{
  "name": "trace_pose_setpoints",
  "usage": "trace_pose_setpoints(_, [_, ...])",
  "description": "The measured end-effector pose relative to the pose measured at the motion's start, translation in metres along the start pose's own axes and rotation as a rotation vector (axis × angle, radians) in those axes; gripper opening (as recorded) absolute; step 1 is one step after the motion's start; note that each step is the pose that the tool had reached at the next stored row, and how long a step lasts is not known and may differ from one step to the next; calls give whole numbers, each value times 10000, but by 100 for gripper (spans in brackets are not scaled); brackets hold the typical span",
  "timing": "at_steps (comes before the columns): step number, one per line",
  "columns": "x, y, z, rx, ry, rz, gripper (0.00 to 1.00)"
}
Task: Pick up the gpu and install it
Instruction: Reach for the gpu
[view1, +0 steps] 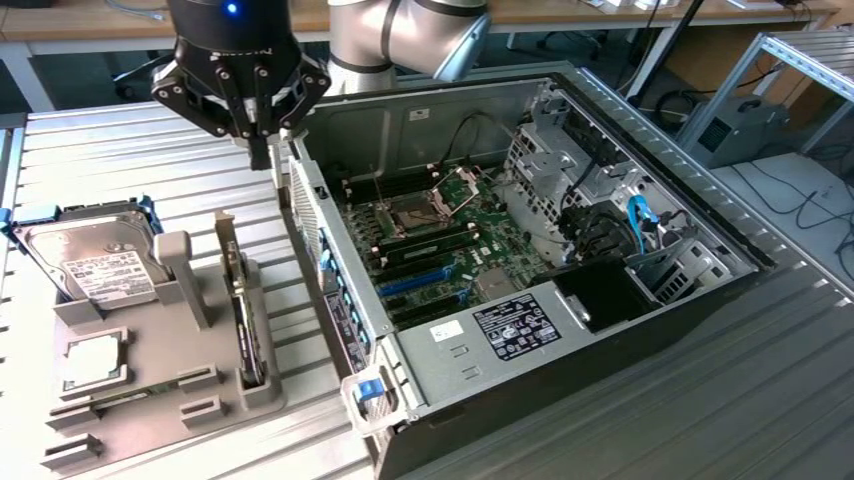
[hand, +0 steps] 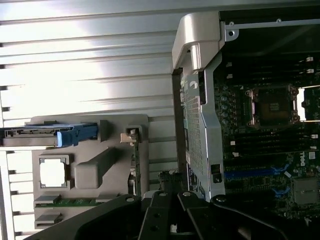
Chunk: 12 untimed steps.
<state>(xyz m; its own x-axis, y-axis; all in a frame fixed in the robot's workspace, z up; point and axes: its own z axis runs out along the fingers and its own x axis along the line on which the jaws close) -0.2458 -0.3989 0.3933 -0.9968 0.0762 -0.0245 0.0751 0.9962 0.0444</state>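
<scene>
Zero of the task's two parts look done. The gpu (view1: 244, 320) stands on edge in its slot in the grey holder (view1: 160, 330), at the exterior view's left of the open PC case (view1: 534, 420). Its silver bracket end points toward the arm. In the wrist view the gpu (hand: 134, 167) shows as a thin dark strip along the holder's edge nearest the case, w/ nothing touching it.

The gripper (view1: 258, 150) hangs above the ribbed table (view1: 134, 160), close to the case's rear wall and up past the bracket end of the card. It's well apart from the card, not yet down at it. Jaws are fully closed, fingertips together, and nothing is between them. The wrist view agrees: the gripper (hand: 170, 182) has bare tips over the gap between holder and case.

Other parts in the holder look untouched: the hard drive (view1: 83, 262) w/ white label and the CPU chip (view1: 91, 362).

Inside the case the motherboard (view1: 441, 240) is exposed, and the blue expansion slots (view1: 414, 285) look vacant as far as can be seen. No card is seated there.

Judgement: very early stage, approach only. Both the pick and the install are outstanding. Closed jaws mean no grasp has been set up, and the arm's pos. near the bracket end suggests it's only lining up w/ the card.
</scene>
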Motion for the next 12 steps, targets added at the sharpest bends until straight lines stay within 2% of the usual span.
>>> trace_pose_setpoints(12, [77,-6,-2,0,0,-1,11])
